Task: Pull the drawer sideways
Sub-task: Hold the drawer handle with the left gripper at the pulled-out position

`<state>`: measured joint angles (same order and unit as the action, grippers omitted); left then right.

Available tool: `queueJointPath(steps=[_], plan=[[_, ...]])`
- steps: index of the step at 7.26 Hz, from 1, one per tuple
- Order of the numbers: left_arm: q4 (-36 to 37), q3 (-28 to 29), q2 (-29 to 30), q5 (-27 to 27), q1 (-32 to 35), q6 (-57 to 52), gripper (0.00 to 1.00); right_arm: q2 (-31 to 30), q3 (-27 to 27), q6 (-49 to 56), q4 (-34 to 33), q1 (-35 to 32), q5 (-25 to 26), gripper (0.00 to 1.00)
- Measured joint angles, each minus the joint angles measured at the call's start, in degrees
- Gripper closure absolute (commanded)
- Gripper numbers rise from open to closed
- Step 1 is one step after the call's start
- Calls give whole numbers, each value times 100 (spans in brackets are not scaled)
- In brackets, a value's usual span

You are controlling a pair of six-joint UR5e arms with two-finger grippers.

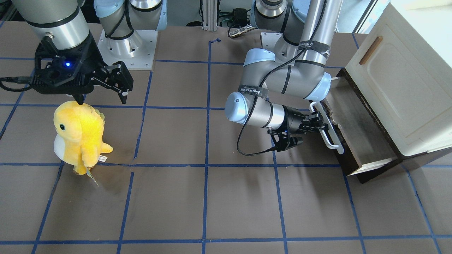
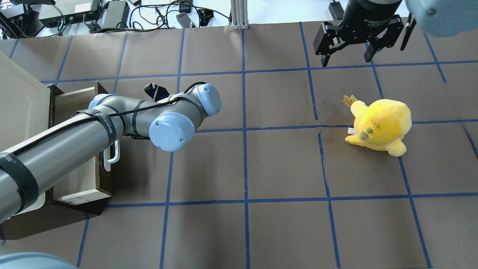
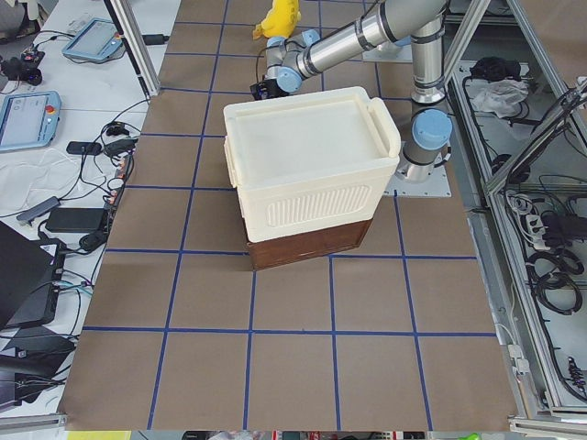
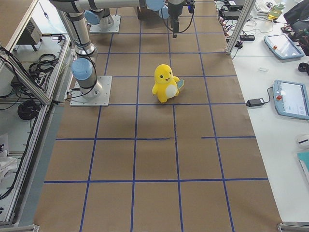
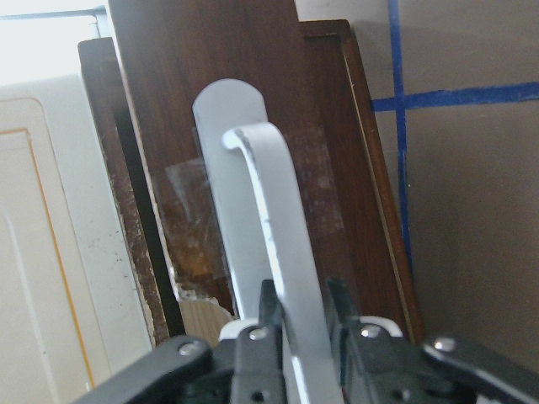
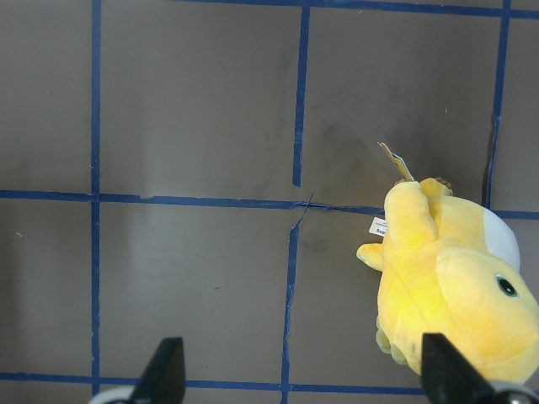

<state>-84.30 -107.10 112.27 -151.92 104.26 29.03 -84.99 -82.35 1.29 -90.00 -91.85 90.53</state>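
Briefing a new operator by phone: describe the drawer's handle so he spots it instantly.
Find the big cream cabinet at the table's end on the robot's left. At its base a dark brown drawer stands pulled out, and the handle runs along its front, held by the left gripper. It is a long white bar, unlike the door's small wooden handle.

Overhead, the left arm hides the left gripper — and most of the handle of the drawer.

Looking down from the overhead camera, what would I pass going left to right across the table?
Cream cabinet → drawer, pulled out → white handle → blue-capped joint of the left arm → yellow plush toy.
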Motion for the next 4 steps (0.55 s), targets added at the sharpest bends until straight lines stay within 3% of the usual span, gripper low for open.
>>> queueJointPath(steps=[3, 4], plan=[[-1, -15, -3, -13, -5, -3, 65, 0, 0, -6, 0, 0, 0, 0], [1, -13, -3, -18, -2, -3, 51, 0, 0, -6, 0, 0, 0, 0]])
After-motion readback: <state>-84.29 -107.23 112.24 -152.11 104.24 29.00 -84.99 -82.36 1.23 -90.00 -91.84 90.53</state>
